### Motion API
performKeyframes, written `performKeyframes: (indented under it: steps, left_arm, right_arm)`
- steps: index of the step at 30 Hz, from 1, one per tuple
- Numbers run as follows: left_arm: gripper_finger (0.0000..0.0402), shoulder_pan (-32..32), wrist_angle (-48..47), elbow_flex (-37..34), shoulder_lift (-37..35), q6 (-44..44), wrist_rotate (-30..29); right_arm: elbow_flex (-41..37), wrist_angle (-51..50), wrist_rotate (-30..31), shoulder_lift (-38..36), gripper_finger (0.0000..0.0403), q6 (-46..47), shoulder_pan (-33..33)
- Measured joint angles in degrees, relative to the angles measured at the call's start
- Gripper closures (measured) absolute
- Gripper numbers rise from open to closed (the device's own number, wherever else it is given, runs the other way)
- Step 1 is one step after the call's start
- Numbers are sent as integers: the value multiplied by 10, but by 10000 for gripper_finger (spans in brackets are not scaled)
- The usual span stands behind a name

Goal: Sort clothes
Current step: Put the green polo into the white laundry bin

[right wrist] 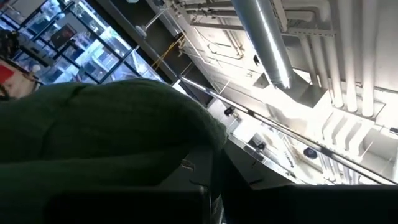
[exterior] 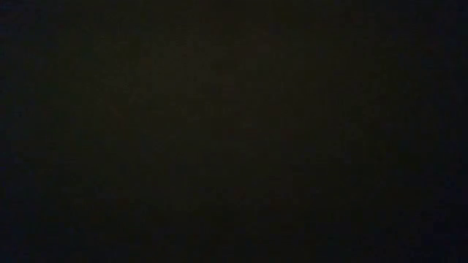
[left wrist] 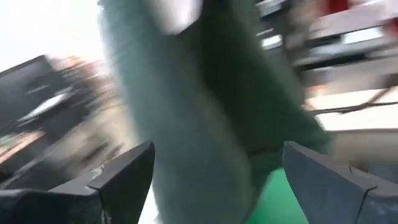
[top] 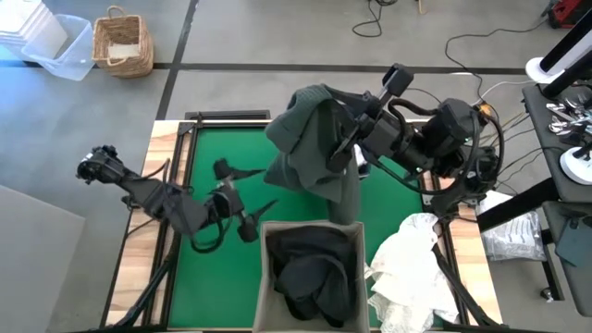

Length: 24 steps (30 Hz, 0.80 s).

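Note:
A dark green garment hangs over the far middle of the green mat, held up by my right gripper, which its folds cover. In the right wrist view the green cloth drapes over the fingers. Its lower end dangles just beyond the beige fabric bin, which holds black clothes. My left gripper is open and level beside the hanging cloth. In its wrist view the garment fills the space ahead of the spread fingers. A white garment lies right of the bin. My right gripper holds the dark green garment near its upper bunch, coming level from the table's right. The cloth itself hides the place of contact. The garment is lifted clear of the mat and hangs slack below the gripper in several folds.
The low view is dark. Bare green mat lies far left. A wicker basket and a clear plastic tub stand on the floor beyond the table. Cables and equipment crowd the right side.

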Motion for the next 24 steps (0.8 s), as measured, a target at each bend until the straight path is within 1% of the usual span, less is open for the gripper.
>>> performKeyframes:
  steps: [1, 2, 3, 4, 7, 8, 12, 16, 20, 22, 24]
  left_arm:
    - [74, 11, 4, 9, 2, 13, 50]
    - [74, 20, 8, 19, 5, 24, 85]
    - [74, 29, 16, 29, 9, 30, 104]
    - [74, 37, 26, 40, 13, 34, 103]
    - [74, 58, 41, 68, 22, 43, 66]
    - [74, 66, 45, 77, 25, 47, 71]
    - [74, 94, 49, 110, 42, 67, 160]
    - [74, 124, 56, 149, 67, 72, 207]
    - [74, 152, 53, 183, 103, 79, 281]
    - [74, 164, 52, 202, 121, 80, 303]
    - [74, 175, 52, 224, 140, 79, 304]
  right_arm:
    - [0, 0, -1, 0, 394, 4, 0]
    - [0, 0, -1, 0, 394, 4, 0]
    - [0, -1, -1, 0, 394, 4, -1]
    - [0, 0, -1, 0, 394, 4, -1]
    - [0, -1, -1, 0, 394, 5, 0]
    - [0, -2, -1, 0, 394, 7, 0]
    - [0, -15, -6, 0, 394, 18, 0]
    - [-1, -16, -22, 0, 394, 31, 0]
    - [-1, -14, -28, 0, 394, 39, 0]
    - [-1, -14, -29, 0, 394, 40, 0]
    - [-1, -14, -29, 0, 394, 44, 0]
